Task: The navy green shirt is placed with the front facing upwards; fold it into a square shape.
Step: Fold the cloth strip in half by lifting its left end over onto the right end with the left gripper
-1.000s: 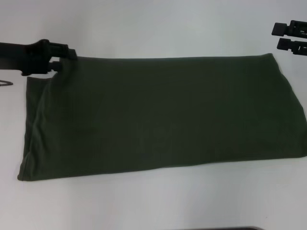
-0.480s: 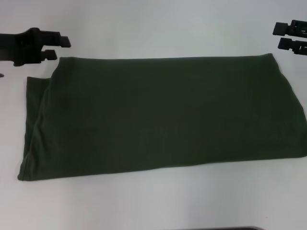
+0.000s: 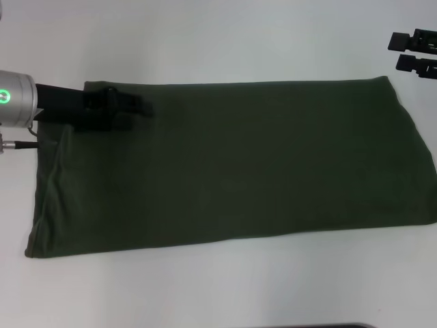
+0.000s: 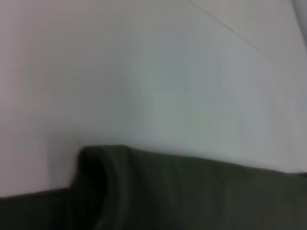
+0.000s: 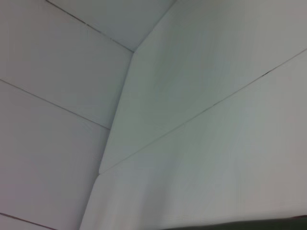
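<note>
**Nearly a Square, One Fold Left**

Already the navy green shirt lies flat on the white table as a long, wide band, so its sides look folded in. I think it needs one more fold across to make a square. The left gripper sits over the shirt's far left corner; its fingers are partly apart. The right gripper waits off the shirt's far right corner, fingers apart, holding nothing.
</note>
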Tool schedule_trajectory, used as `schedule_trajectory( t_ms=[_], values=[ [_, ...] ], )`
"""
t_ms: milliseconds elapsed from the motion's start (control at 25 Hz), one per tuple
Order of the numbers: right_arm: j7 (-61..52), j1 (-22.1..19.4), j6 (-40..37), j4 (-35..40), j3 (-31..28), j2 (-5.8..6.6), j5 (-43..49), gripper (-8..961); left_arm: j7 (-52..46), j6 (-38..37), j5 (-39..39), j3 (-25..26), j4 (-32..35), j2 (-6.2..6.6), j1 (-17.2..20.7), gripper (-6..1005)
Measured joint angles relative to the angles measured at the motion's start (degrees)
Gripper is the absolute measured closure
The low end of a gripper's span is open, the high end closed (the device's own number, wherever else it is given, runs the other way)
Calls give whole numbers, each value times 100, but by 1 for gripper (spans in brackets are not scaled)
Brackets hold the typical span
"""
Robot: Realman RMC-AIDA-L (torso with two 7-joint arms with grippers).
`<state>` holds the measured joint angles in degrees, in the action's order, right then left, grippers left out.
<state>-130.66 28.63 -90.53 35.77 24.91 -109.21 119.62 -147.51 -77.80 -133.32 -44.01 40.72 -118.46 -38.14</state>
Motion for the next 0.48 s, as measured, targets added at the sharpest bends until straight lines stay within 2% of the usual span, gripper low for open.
schedule_trajectory(
  t_ms=[200, 480],
  values=[
    [-2, -34, 16, 0, 4, -4, 0, 195, -87, 538, -185, -25, -229, 88, -19, 399],
    [-3, -51, 12, 0, 21, -23, 0, 194, -177, 812, -298, 29, -242, 173, -15, 398]
  ],
)
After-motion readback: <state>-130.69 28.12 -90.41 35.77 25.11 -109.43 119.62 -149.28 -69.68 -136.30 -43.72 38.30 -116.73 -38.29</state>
